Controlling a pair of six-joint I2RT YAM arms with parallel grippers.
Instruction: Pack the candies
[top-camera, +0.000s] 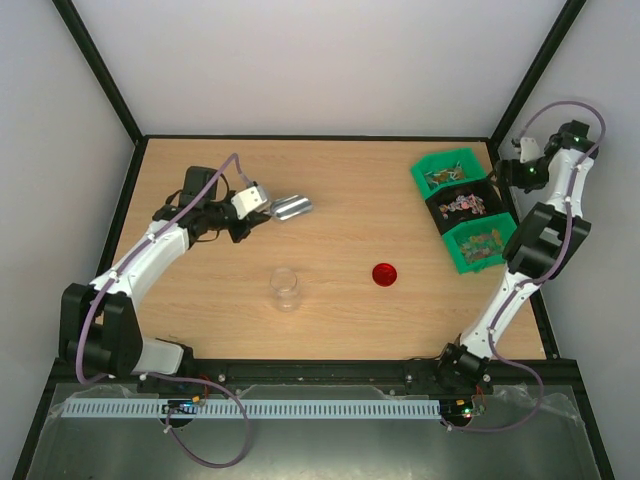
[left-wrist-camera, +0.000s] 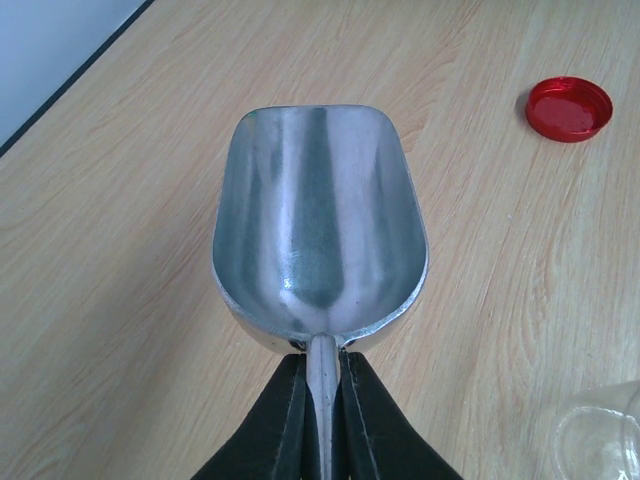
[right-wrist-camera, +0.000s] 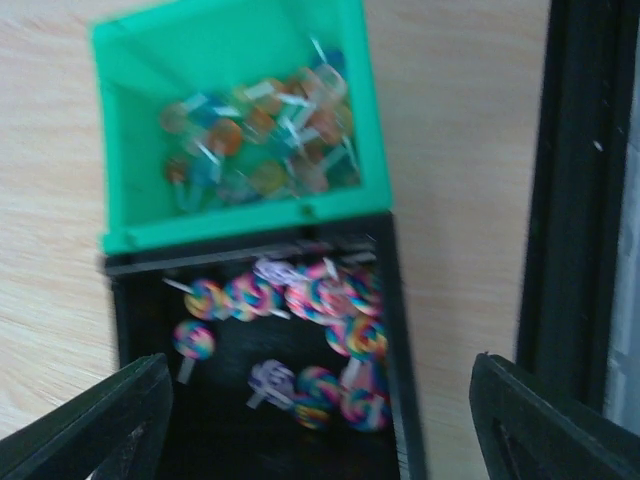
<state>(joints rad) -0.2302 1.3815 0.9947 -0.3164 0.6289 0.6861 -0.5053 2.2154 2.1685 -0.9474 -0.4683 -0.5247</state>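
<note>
Multicoloured candies (right-wrist-camera: 320, 300) lie in a black bin (right-wrist-camera: 135, 300). More candies (right-wrist-camera: 260, 140) fill the green bin (right-wrist-camera: 230, 40) beyond it. My right gripper (right-wrist-camera: 320, 365) hangs open above the black bin with nothing between its fingers; in the top view this gripper (top-camera: 515, 165) is at the far right. My left gripper (left-wrist-camera: 322, 365) is shut on the handle of an empty metal scoop (left-wrist-camera: 318, 215), held over the table at the left (top-camera: 268, 207). A clear jar (top-camera: 285, 288) stands open in the middle, its rim at the left wrist view's corner (left-wrist-camera: 600, 440).
A red round lid (top-camera: 384, 274) lies flat to the right of the jar, also seen as the lid (left-wrist-camera: 569, 108) in the left wrist view. A third bin (top-camera: 482, 243), green, sits nearest. A black frame post (right-wrist-camera: 580, 200) runs beside the bins.
</note>
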